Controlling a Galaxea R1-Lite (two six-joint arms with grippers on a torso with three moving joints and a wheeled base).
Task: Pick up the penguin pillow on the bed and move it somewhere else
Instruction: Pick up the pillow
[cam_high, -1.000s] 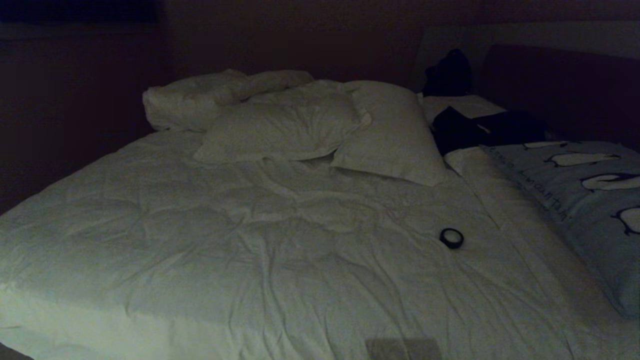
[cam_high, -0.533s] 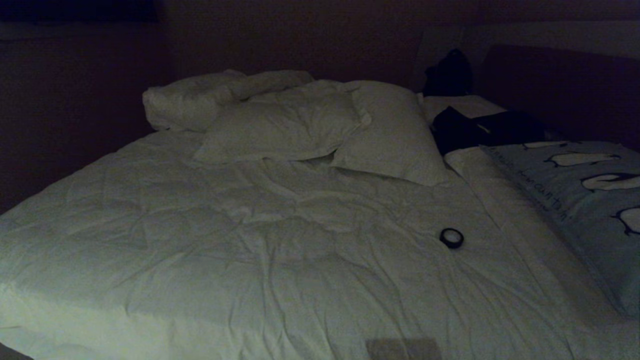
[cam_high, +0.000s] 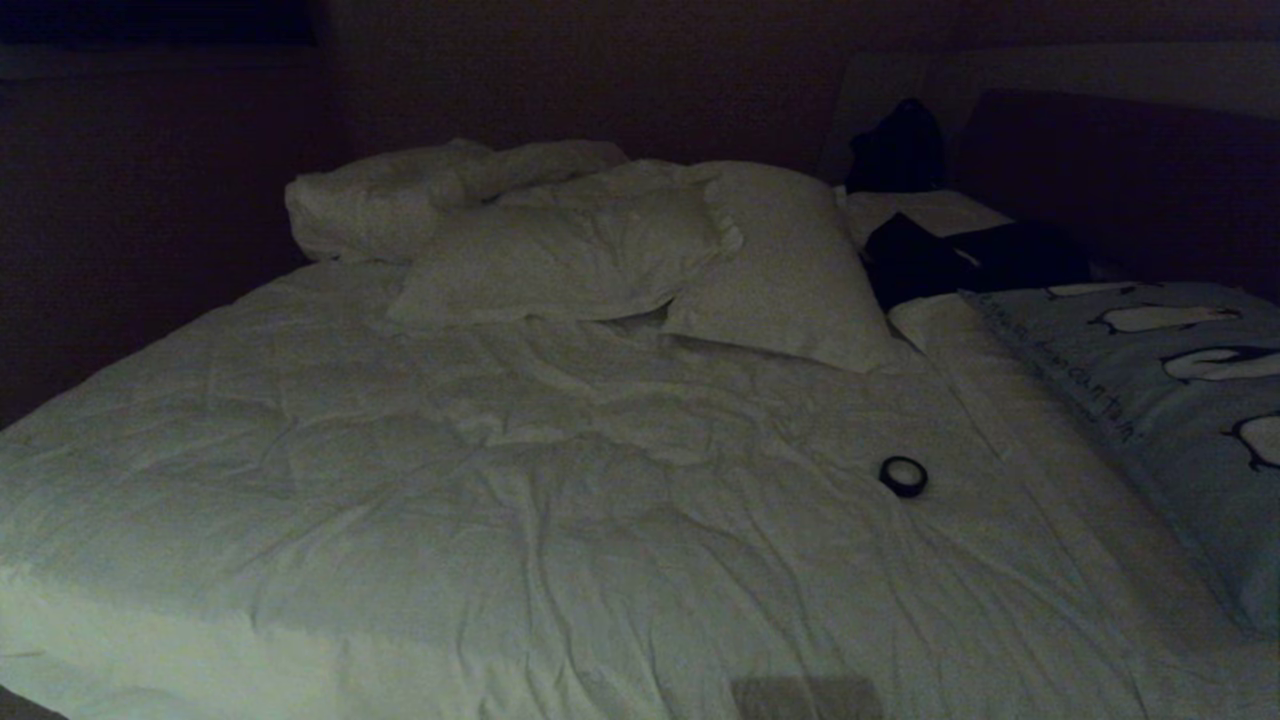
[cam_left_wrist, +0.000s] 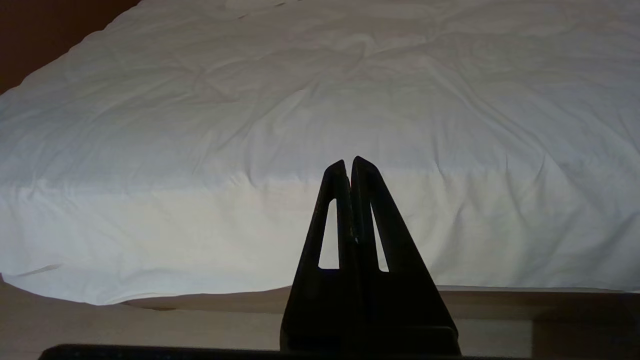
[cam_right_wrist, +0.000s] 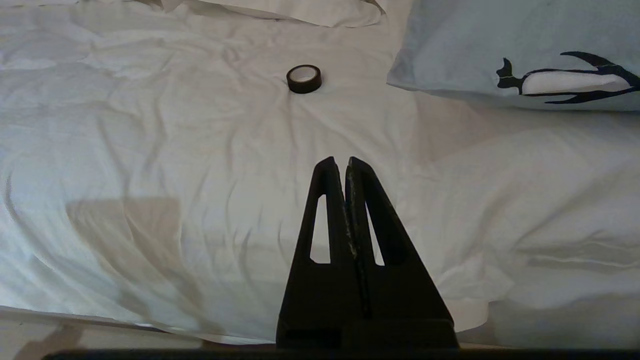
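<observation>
Head view: neither arm in frame. The penguin pillow (cam_high: 1170, 400) lies at the far right of the bed (cam_high: 500, 520), partly cut off by the frame edge, long axis running from the headboard end toward the foot, lettered edge facing bed centre. A small black tape roll (cam_high: 903, 476) sits on the duvet just inboard of it; two white pillows (cam_high: 640, 260) lie up at the head, well apart from the target.

Left wrist view: the left gripper (cam_left_wrist: 349, 165) has its fingers pressed together, nothing in them, low off the bed's near edge. Only plain duvet ahead, pillow not visible.

Right wrist view: the right gripper (cam_right_wrist: 340, 164) is likewise pressed together and empty, over the near edge. The pillow's corner lies ahead and off to its right, tape roll almost straight ahead.

Judgement: right arm is clearly nearer. Needs to spread its fingers, swing right and forward onto the near corner or lettered edge.
</observation>
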